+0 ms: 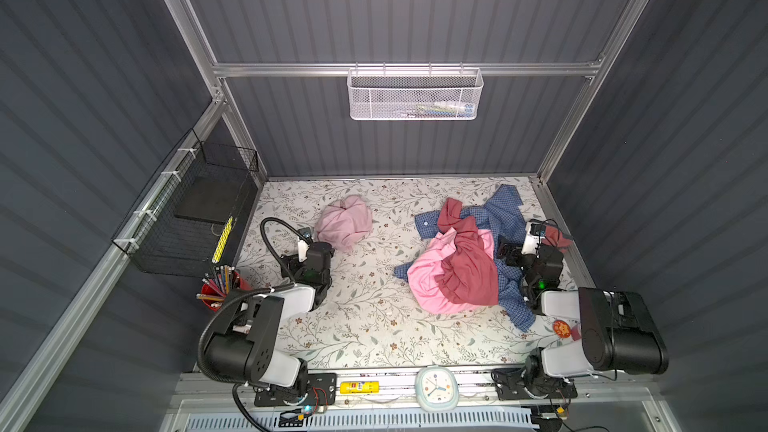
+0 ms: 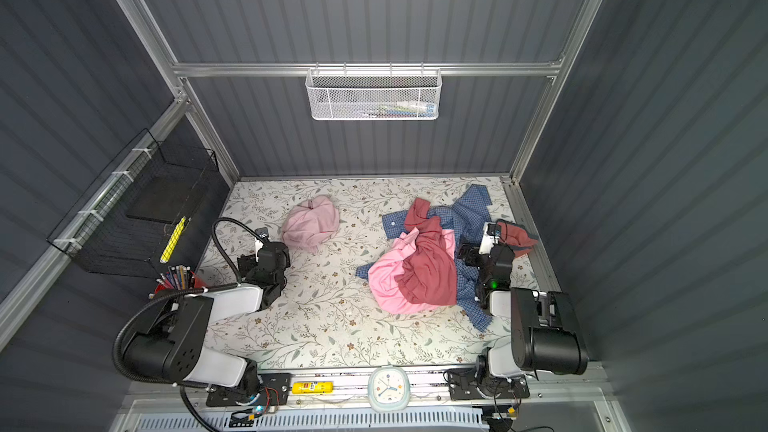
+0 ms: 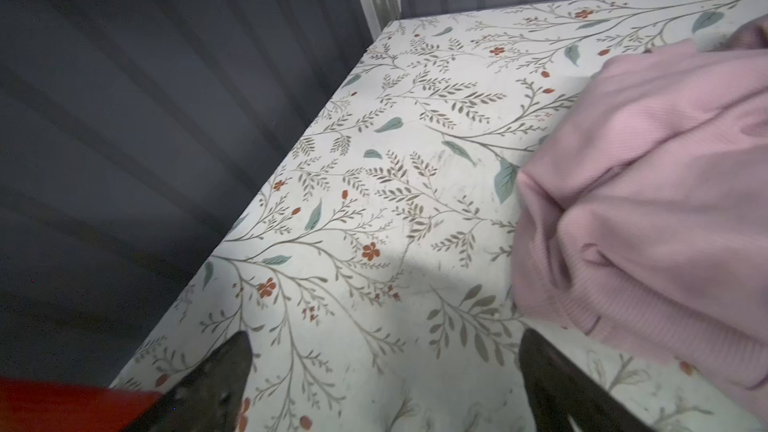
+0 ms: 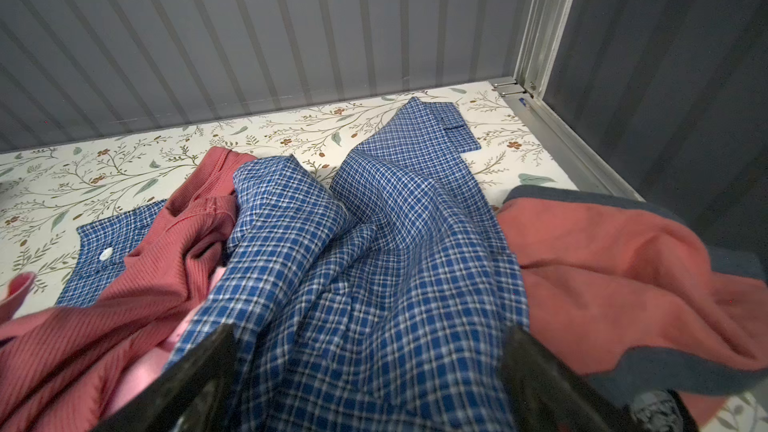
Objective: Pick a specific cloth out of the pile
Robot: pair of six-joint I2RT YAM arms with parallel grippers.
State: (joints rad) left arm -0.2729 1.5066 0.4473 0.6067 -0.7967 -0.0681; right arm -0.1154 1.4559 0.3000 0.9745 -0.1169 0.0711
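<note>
**Cloth (image 1: 343, 222) lies clear of pile (image 1: 457, 268); stray snags are the hazard**

Bunched and pale pink, the cloth sits alone on the flowered table (image 1: 365, 305) in both top views, well apart from the pile on the right. That suggests the separating is done or nearly so.

The nearest danger is the left gripper (image 3: 386, 336). Its fingers (image 3: 552, 376) are spread wide and hold nothing, with bare table between them. One tip sits just beside the cloth's ribbed hem, so a careless sweep could hook that hem and drag the cloth.

Farther out, the right gripper (image 4: 370, 332) hangs low over the pile's checked shirt (image 4: 374, 243), its fingers (image 4: 199, 376) also wide apart and pinching nothing. Whether the tips touch the fabric I cannot tell. A salmon cloth (image 4: 623, 276) lies close beside it. If that arm pulls away, loose folds may catch and tow the pile toward the cloth.
</note>
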